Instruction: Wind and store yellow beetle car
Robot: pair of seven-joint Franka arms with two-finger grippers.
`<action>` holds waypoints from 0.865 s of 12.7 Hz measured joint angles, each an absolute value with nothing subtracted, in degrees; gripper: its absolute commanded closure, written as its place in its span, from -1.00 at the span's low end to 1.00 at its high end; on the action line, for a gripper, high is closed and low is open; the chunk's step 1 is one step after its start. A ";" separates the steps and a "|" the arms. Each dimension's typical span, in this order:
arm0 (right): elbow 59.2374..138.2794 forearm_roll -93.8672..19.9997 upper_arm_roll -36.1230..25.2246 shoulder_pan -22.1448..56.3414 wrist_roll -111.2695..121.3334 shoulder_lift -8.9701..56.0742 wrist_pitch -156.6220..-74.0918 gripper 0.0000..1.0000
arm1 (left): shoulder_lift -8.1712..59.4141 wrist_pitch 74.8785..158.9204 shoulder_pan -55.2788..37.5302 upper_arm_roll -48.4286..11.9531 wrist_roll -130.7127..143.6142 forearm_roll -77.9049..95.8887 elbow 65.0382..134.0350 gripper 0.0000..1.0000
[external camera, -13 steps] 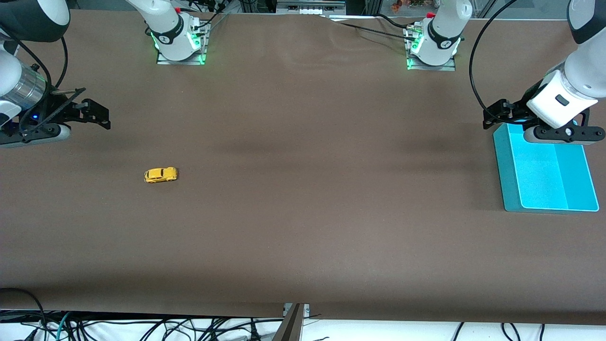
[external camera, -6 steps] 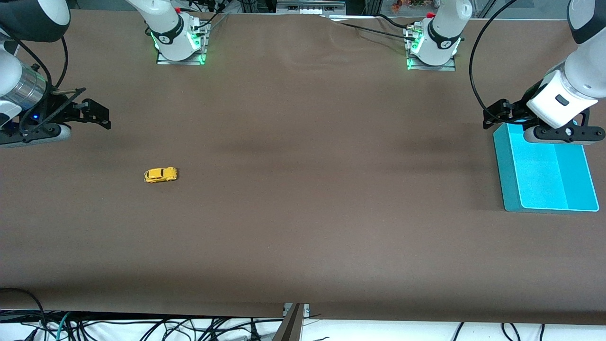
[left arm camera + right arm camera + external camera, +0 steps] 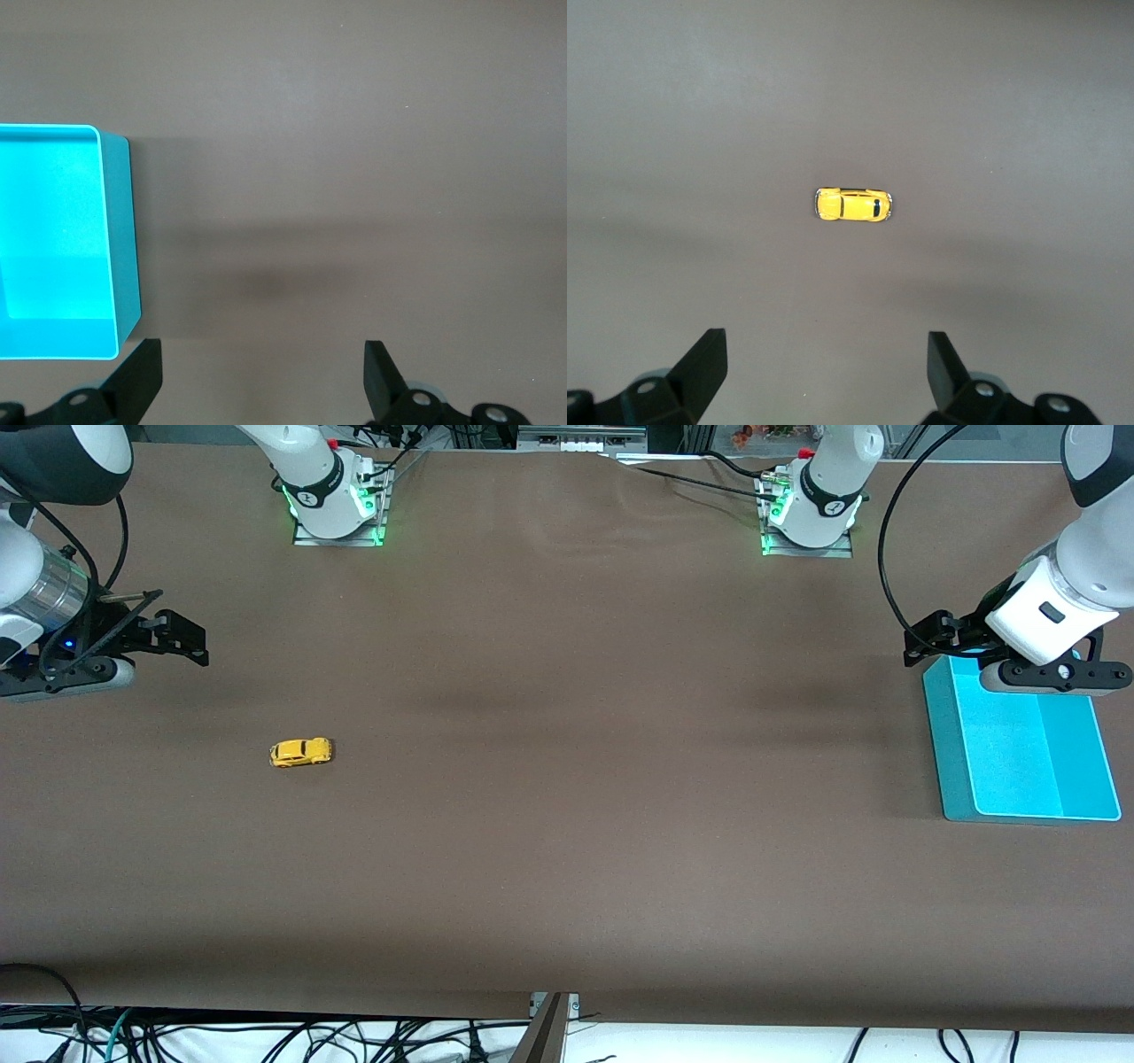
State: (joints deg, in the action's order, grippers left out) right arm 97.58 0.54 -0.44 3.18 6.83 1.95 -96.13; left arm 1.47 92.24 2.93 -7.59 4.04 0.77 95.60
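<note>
The yellow beetle car [image 3: 301,752] stands on its wheels on the brown table, toward the right arm's end. It also shows in the right wrist view [image 3: 852,204]. My right gripper [image 3: 177,640] is open and empty, up in the air over bare table, apart from the car; it shows in its own wrist view [image 3: 827,359]. My left gripper [image 3: 930,638] is open and empty, over the table by the edge of the cyan box [image 3: 952,762]; it shows in its own wrist view [image 3: 263,363].
The cyan box, open on top, sits at the left arm's end of the table and shows in the left wrist view [image 3: 124,230]. Both arm bases [image 3: 332,505] [image 3: 811,514] stand along the table's edge farthest from the front camera. Cables hang below the nearest edge.
My right gripper has shifted very slightly. The car, the box and the left arm have not moved.
</note>
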 measured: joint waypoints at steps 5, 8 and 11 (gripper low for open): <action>97.59 0.54 -0.38 3.19 7.21 1.99 -96.00 -1.00 | 1.47 92.24 2.93 -7.59 4.04 0.77 95.60 -1.00; 97.60 0.48 -0.01 3.57 7.55 2.02 -95.83 -1.00 | 1.47 92.24 2.93 -7.59 4.04 0.77 95.60 -1.00; 98.28 0.47 0.67 4.59 9.34 2.64 -95.21 -1.00 | 1.47 92.24 2.93 -7.59 4.04 0.77 95.60 -1.00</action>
State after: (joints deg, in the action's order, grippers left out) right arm 98.28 0.47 0.67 4.59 9.34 2.64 -95.21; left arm 1.47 92.24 2.93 -7.59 4.04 0.77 95.60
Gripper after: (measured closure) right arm 0.000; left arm 0.000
